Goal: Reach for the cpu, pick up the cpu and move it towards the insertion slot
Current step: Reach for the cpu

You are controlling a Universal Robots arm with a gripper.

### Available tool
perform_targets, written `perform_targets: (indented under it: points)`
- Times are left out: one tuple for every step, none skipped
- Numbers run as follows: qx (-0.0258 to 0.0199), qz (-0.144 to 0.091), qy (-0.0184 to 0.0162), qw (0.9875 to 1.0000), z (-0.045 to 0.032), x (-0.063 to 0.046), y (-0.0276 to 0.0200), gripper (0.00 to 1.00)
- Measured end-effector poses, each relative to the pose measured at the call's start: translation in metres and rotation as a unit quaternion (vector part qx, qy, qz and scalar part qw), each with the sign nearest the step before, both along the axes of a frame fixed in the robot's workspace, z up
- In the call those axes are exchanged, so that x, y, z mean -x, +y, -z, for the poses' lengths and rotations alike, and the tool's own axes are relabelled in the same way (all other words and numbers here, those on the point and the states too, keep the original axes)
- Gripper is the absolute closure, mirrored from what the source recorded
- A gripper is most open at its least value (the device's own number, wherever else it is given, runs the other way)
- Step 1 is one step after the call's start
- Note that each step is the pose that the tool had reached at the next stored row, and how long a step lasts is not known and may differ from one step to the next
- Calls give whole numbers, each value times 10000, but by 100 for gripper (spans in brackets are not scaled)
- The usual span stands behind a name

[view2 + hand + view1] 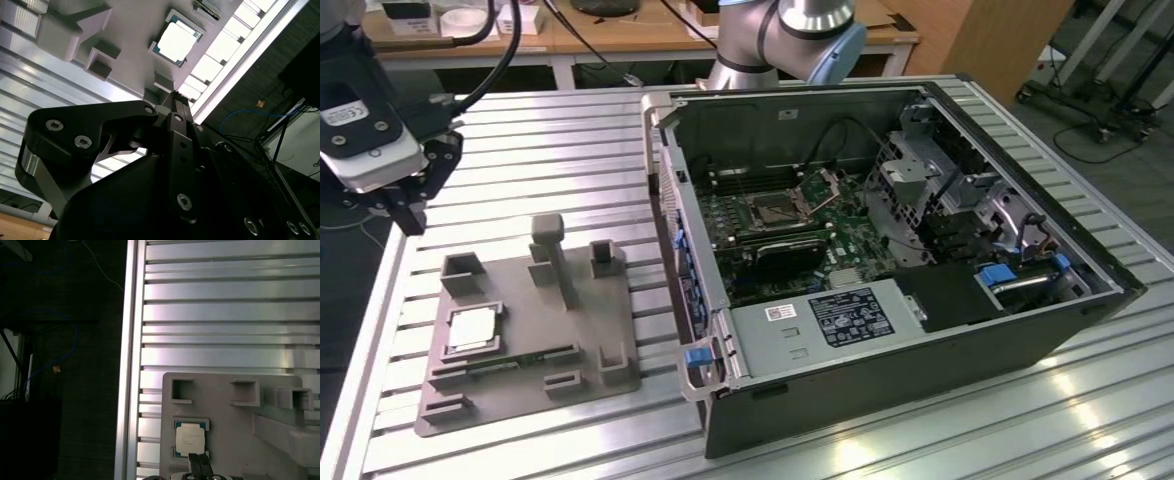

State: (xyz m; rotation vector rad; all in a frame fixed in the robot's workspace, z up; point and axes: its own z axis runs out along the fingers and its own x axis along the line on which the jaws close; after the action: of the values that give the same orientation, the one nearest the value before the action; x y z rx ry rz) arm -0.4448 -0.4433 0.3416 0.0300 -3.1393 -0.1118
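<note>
The cpu (471,328), a small silvery square chip, lies flat in a recess of the grey tray (520,300) on the exterior view's left. My gripper (411,222) hangs in the air over the table's edge, beyond the tray and well above the chip, touching nothing. Its dark fingers are shut with nothing between them. In both wrist views the cpu (176,41) (190,437) lies just past the gripper (176,96) (199,460). The insertion slot (774,210), a silver-framed socket with its latch raised, sits on the green board inside the open computer case.
The open computer case (947,330) fills the exterior view's right, with its raised side wall (670,220) between tray and socket. Grey posts (547,245) stand up on the tray, and a thin green memory stick (507,362) lies near its front. Beside the gripper the slatted table ends.
</note>
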Motion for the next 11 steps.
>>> perform_targets:
  points:
    - [0, 0, 0, 10000, 1, 2, -3, 89]
    - [0, 0, 0, 10000, 1, 3, -5, 89]
    - [0, 0, 0, 10000, 3, 5, -9, 89]
    - [0, 0, 0, 10000, 4, 9, -13, 89]
    - [0, 0, 0, 10000, 5, 15, -18, 89]
    - [0, 0, 0, 10000, 7, 20, -22, 89]
    - [0, 0, 0, 10000, 9, 25, -25, 89]
    - [0, 0, 0, 10000, 12, 29, -28, 89]
    - [0, 0, 0, 10000, 14, 34, -28, 89]
    - [0, -1, -1, 10000, 17, 37, -28, 89]
    - [0, -1, -1, 10000, 19, 40, -28, 89]
